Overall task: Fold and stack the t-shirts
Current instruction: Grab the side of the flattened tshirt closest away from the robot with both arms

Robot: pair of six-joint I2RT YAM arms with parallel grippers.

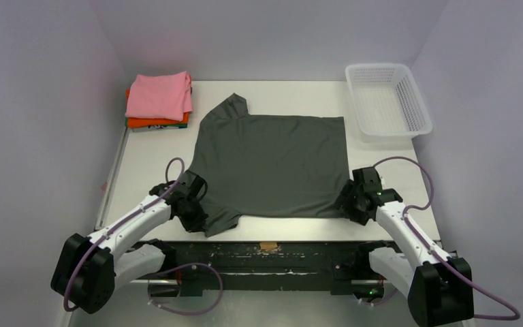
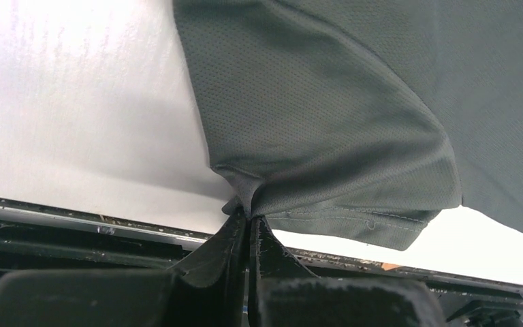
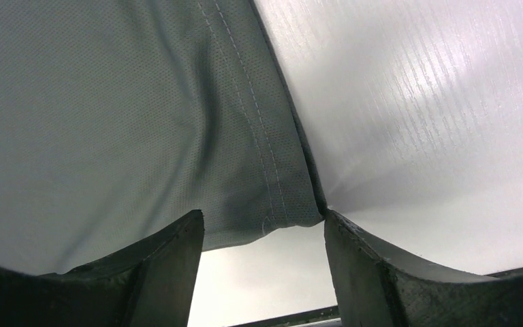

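Left hand [image 2: 248,219] is clamped on the grey t-shirt [image 1: 272,160] sleeve; right hand [image 3: 264,225] stands apart around its hem corner.

Several t-shirts [image 1: 272,163], one white basket [image 1: 391,129], one table [image 1: 156,157].

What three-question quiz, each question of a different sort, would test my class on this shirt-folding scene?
1. True or false: the left gripper is shut on the grey shirt.
2. The right gripper is: A, open, a finger on either side of the grey shirt's hem corner; B, shut on that corner; C, far from the shirt.
3. Fill in: the top folded shirt at the far left is ____.

Key: 1 true; 2 A; 3 pink.
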